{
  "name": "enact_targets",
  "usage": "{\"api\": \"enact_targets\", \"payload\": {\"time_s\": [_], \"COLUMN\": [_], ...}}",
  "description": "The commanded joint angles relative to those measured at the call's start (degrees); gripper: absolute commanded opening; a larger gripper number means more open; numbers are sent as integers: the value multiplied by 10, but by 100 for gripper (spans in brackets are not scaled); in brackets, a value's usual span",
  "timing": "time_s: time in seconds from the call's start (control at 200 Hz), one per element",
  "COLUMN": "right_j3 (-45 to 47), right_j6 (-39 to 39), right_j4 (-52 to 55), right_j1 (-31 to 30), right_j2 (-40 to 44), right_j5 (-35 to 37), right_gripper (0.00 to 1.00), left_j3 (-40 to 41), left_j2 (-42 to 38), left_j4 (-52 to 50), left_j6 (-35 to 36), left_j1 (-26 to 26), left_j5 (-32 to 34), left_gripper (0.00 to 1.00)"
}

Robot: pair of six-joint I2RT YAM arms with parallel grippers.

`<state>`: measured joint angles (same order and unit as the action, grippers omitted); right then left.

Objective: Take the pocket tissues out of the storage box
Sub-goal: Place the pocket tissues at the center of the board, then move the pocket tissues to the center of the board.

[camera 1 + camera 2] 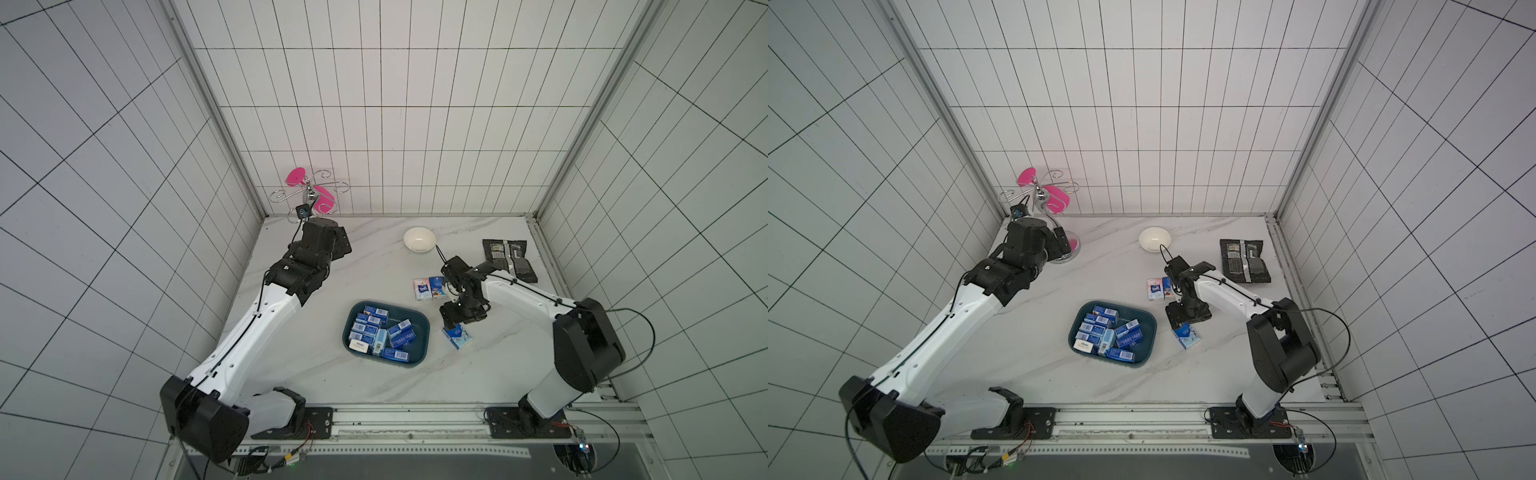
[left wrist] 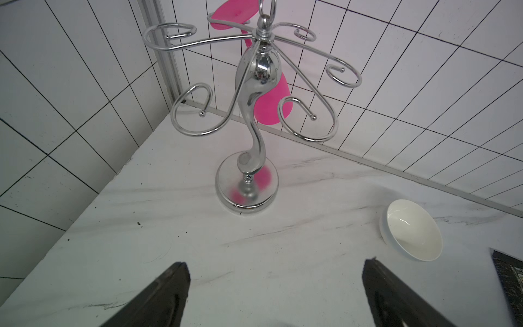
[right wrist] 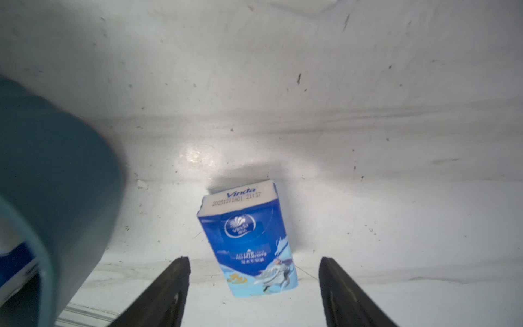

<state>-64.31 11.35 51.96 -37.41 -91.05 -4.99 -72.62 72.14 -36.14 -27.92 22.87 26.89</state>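
We are hovering our right claw [image 3: 254, 260] wide open over 1 blue tissue pack [image 3: 249, 240] lying loose beside the box [image 1: 422, 332]. Our left claw [image 2: 276, 263] is gaping empty too.

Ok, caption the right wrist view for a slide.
Open right pincer framing a blue tissue pack that lies on the table beside the box.
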Motion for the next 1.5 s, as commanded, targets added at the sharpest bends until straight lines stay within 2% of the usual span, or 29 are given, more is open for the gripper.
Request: {"api": "enact_targets", "payload": {"time_s": [0.0,0.215,0.7,0.96,1.12,1.309,1.494], "right_j3": [45,87,100,112,111,80,-13], "right_j6": [-3,-8,12,27,34,51,32], "right_j4": [-27,-54,-92,-96,-104,-130,-123], "right_j1": [-13,-18,-29,-29,-28,-2,62], "right_j2": [50,41,-25,0,-1,-15,-69], "right_j5": [-23,-13,11,13,27,66,83], "right_gripper": [78,79,79,60,56,56,55], "left_j3": [-4,-1,14,18,21,16,1], "left_j2": [-4,-5,-11,-8,-13,-15,-13], "left_j4": [10,13,20,21,21,21,12], "left_j6": [-4,-8,-5,-8,-6,-8,3], "left_j1": [0,3,3,3,3,5,23], "left_j5": [-7,-10,-2,-2,-2,-8,8], "left_gripper": [99,98,99,99,98,99,99]}}
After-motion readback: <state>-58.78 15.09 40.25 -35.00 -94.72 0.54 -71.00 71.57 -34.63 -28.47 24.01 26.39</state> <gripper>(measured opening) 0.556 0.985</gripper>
